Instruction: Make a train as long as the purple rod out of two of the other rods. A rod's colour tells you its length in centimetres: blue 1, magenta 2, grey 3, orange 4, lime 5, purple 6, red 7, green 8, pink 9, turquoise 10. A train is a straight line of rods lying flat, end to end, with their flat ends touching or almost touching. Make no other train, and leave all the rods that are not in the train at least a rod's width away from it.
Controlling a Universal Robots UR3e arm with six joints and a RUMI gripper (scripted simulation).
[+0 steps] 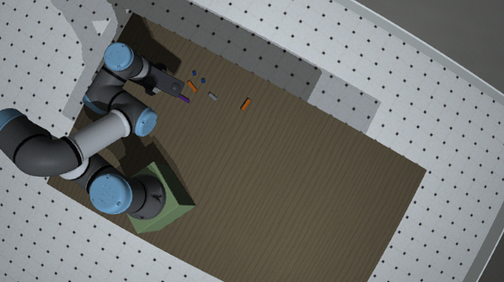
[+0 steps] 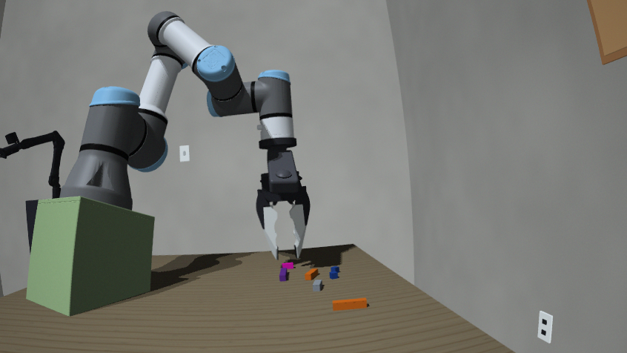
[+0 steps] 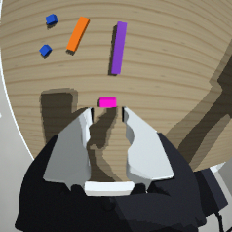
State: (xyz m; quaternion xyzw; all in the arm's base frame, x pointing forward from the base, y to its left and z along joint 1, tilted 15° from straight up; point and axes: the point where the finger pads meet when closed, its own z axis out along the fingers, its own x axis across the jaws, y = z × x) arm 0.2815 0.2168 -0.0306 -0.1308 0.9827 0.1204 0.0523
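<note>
Purple rod [image 3: 118, 47], a slim straight bar, is seen flat on the brown wood-grain counter [image 2: 219, 316], half hidden under the tool [image 2: 287, 256] from above. Tool jaws are parted narrowly, empty, above the short magenta rod [image 3: 107, 101].

You get one view from high above, looking straight down at the whole tabletop [image 1: 280, 190]. One looks across from the side, low and nearer. One looks down past the tool [image 3: 106, 115] (very close). All share the purple rod [image 3: 118, 48].
</note>
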